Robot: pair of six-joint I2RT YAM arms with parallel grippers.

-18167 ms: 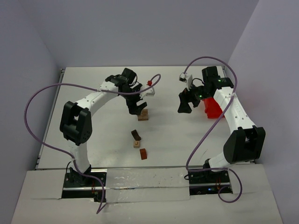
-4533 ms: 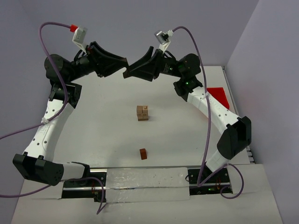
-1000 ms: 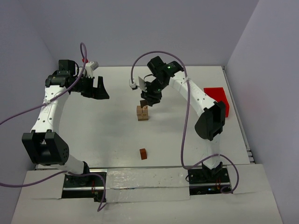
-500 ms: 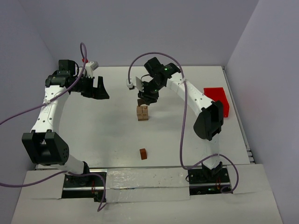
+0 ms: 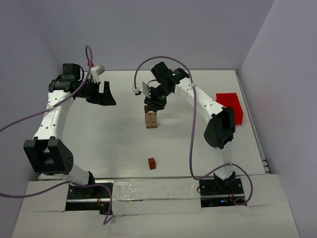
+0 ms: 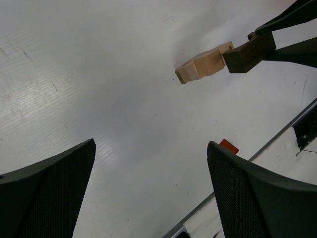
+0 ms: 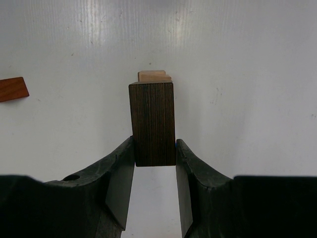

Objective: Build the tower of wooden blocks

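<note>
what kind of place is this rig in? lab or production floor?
Probably a lab test cell: a white table boxed in by plain walls, a left arm and right arm bolted at its near edge, with small wood blocks and a red bin on it.

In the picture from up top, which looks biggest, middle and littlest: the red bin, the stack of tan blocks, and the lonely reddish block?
1. red bin, clearly the biggest.
2. stack of tan blocks, in the middle.
3. lone reddish block, the littlest, much smaller than the stack.
</note>
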